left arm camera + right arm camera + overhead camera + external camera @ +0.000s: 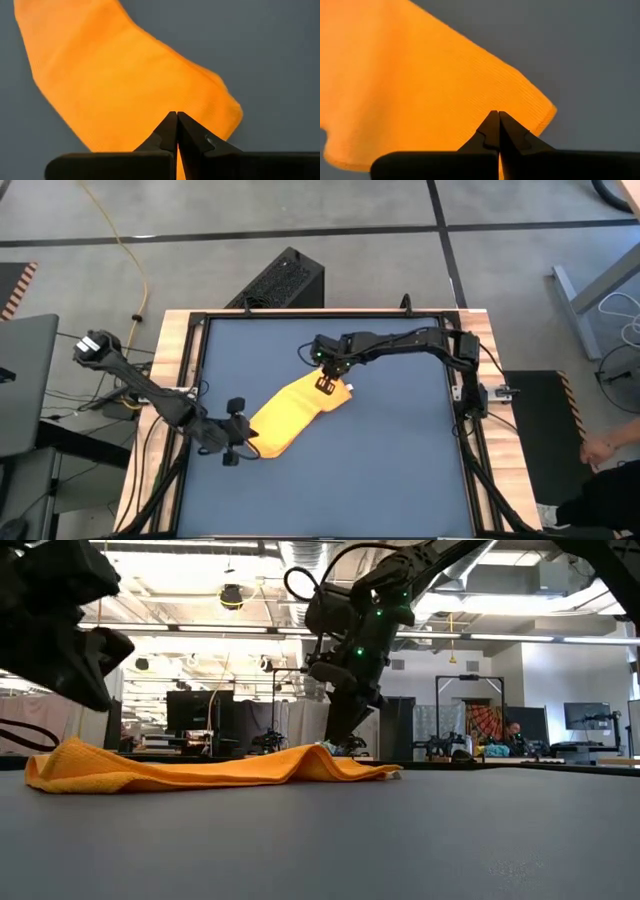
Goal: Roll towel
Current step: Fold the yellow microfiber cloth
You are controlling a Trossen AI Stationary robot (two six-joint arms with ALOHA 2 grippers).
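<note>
The yellow towel (292, 413) lies on the blue table as a folded band, slanting from near left to far right. It is flat apart from a low hump (305, 752), and a small white tag (349, 388) shows at its far right end. My left gripper (240, 436) is shut and raised above the towel's near left end (150, 90), with nothing between its fingers. My right gripper (325, 381) is shut and points steeply down, just above the far right end (470, 85). It holds no cloth.
A black frame (195, 370) borders the blue table (400, 470), which has bare surface to the towel's right and near side. A black box (280, 280) stands beyond the far edge. A laptop (25, 380) sits at the left, and a person's hand (600, 448) shows at the right.
</note>
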